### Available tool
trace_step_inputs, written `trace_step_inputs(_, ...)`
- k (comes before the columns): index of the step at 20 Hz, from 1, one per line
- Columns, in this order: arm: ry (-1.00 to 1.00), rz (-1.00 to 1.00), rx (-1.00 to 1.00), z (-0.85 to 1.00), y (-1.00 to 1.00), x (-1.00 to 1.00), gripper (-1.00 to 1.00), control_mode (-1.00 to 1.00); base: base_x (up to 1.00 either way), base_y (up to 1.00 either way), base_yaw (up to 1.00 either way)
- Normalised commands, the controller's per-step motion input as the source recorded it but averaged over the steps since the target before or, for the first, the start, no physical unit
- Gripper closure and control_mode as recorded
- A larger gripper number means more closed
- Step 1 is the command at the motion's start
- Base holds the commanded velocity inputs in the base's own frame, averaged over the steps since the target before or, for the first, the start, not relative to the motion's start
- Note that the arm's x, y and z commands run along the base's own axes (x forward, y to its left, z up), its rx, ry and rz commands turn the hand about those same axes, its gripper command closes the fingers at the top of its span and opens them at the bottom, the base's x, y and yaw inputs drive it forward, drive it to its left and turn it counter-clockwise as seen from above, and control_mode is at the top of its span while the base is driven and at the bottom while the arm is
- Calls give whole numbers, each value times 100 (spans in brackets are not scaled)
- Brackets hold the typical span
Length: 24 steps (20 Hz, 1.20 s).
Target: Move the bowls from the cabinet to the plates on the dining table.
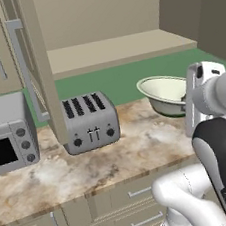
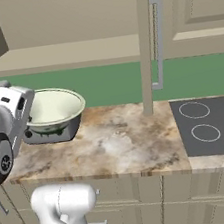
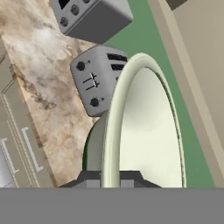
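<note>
- From the hand view I see the gripper (image 3: 111,178) clamped on the rim of the cream-and-green bowl (image 3: 144,131); one dark finger tip sits on each side of the rim.
- The bowl is held in the air above the marbled counter (image 1: 115,155), with its cream inside facing up and a little tilted in the left base view.
- In the left base view the bowl (image 1: 164,94) is to the right of the silver toaster (image 1: 90,122), not touching it. Its far side is toward the green wall (image 1: 120,78).
- In the right base view the bowl (image 2: 53,109) is in front of the toaster (image 2: 51,134) and hides most of it.
- A grey toaster oven (image 1: 7,133) with round knobs stands on the counter left of the toaster.
- The door of the beige upper cabinet (image 1: 38,69) stands open, and I see its long silver bar handle (image 1: 23,66) at the edge. The shelf inside (image 1: 111,49) is visible behind it.
- In the right base view a dark cooktop (image 2: 212,125) with ring marks is set in the counter at the right.
- Beige drawers (image 1: 132,203) with small silver handles are below the counter edge.
</note>
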Motion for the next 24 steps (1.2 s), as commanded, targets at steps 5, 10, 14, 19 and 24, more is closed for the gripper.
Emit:
trace_step_inputs(5,1,0,0,0,5,0,100,-100,0,0,0)
trace_step_inputs(10,3,0,0,-2,7,-1,100,100,-4,0,0)
trace_step_inputs(14,0,0,0,0,0,0,100,100,-62,0,0)
trace_step_inputs(19,0,0,0,0,0,0,100,100,-85,0,-2)
trace_step_inputs(24,0,0,0,0,0,0,100,100,-75,1,-4)
